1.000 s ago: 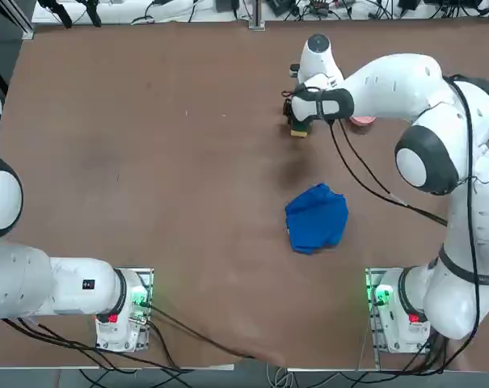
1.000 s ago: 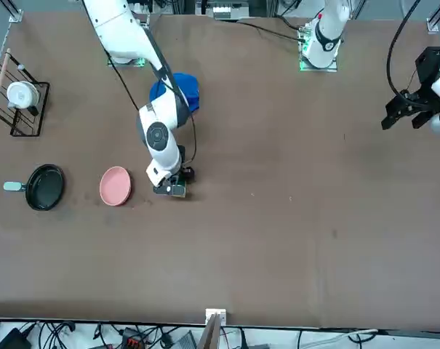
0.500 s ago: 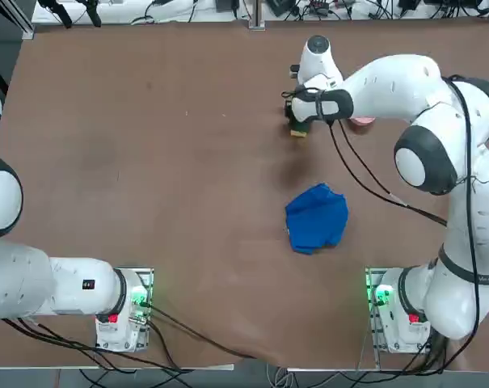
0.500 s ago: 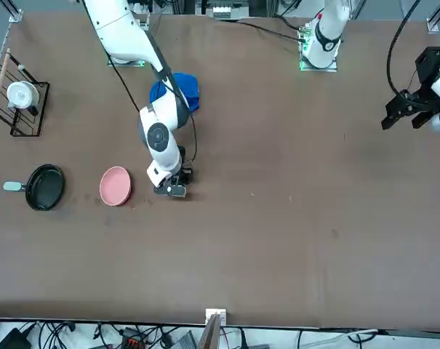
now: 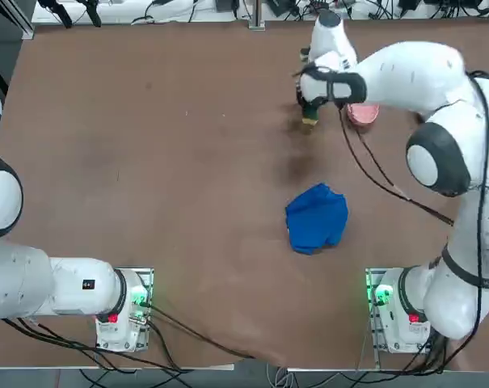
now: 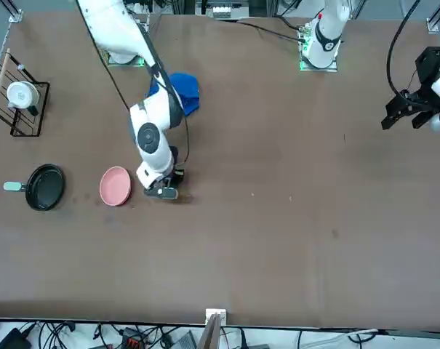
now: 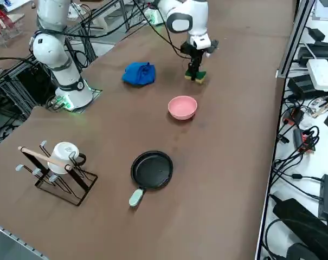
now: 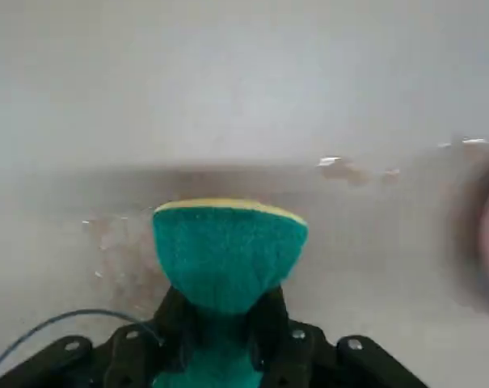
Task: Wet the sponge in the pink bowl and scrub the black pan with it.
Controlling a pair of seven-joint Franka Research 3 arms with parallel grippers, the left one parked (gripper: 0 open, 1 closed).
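My right gripper (image 8: 224, 311) is shut on the sponge (image 8: 228, 250), squeezing its green and yellow block just above the table. In the top view the sponge (image 5: 309, 120) hangs under the gripper (image 5: 309, 109), just left of the pink bowl (image 5: 363, 114). The front view shows the sponge (image 6: 169, 193) a short way from the bowl (image 6: 115, 186), with the black pan (image 6: 45, 187) beyond it. From the right side, sponge (image 7: 198, 77), bowl (image 7: 182, 106) and pan (image 7: 152, 169) lie roughly in a line.
A crumpled blue cloth (image 5: 316, 218) lies on the table nearer the robot's base. A wire rack holding a white mug (image 6: 20, 98) stands near the table's edge past the pan.
The gripper has shut on the sponge and carried it away from the robot's base and closer to the pink bowl.
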